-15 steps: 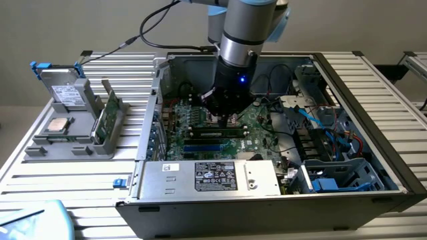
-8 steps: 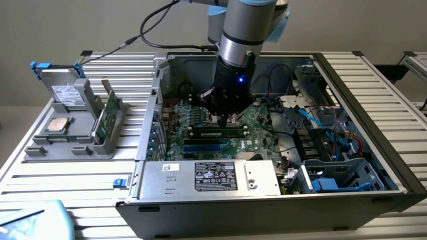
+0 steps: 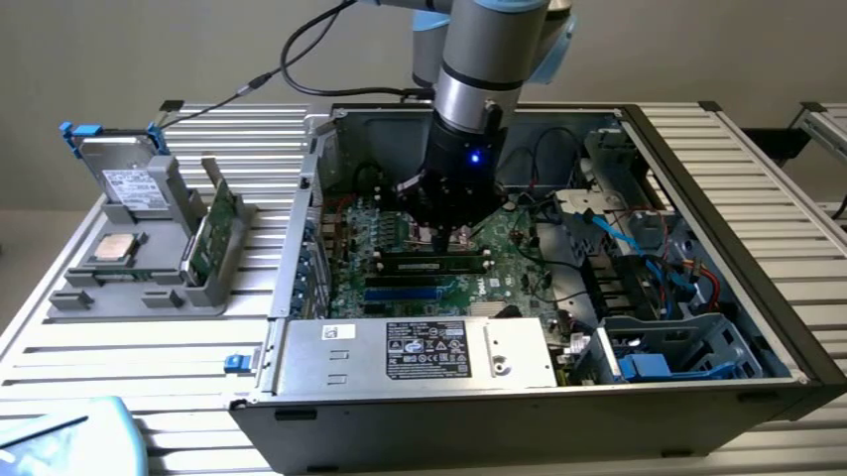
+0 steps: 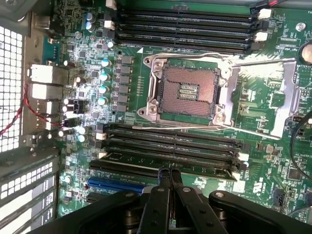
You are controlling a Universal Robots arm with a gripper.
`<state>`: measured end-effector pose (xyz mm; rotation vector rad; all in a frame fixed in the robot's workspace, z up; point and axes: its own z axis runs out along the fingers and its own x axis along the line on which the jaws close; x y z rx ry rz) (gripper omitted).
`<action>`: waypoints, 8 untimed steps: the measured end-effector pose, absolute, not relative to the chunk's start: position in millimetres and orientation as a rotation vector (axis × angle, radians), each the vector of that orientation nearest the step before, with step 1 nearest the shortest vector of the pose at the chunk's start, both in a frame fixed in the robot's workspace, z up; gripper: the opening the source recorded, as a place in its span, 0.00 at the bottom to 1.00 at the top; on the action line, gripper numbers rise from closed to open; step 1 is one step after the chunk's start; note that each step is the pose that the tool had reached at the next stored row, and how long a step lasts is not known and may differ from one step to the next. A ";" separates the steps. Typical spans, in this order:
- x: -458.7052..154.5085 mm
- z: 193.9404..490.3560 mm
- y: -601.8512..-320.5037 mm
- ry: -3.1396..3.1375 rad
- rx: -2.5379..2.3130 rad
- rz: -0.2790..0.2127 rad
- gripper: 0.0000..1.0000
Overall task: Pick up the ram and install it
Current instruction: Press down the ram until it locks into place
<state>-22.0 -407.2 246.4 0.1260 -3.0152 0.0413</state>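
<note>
The gripper (image 4: 170, 179) hangs low inside the open computer case (image 3: 741, 327), its two fingers (image 4: 163, 181) pressed together with nothing between them. Their tips sit right at the edge of the ram (image 3: 426, 265), which stands on edge in a slot on the motherboard (image 3: 510, 248), a long narrow stick with a pale label on its dark face. In the wrist view the ram (image 4: 170, 161) sits in the bank of memory slots closest to the fingertips, with white latches at the slot ends. Just beyond that bank is the empty processor socket (image 4: 187, 92), its metal frame swung open, and past it a second bank of black memory slots (image 4: 185, 30). A blue expansion slot (image 4: 122, 184) lies beside the fingers.

In the exterior view the arm (image 3: 477, 69) comes down from the far side into the middle of the case. The silver power supply (image 3: 417, 355) with its printed label sits at the near edge of the case. On the exterior view's left, a grey holder (image 3: 146, 278) stands on the slatted worktop (image 3: 79, 397), carrying a hard drive (image 3: 126, 178) upright at the far end, a square silver processor chip (image 3: 117, 248) lying flat, and a green card (image 3: 212, 233) standing on edge.
</note>
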 end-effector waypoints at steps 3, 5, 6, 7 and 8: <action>-22.0 246.4 -407.2 -3.017 0.084 0.039 0.11; -22.1 246.4 -407.2 -3.018 0.054 0.038 0.11; -22.0 246.4 -407.2 -3.019 0.041 0.037 0.11; -22.0 246.4 -407.2 -3.020 0.028 0.036 0.11; -22.0 246.3 -407.2 -3.023 0.020 0.036 0.11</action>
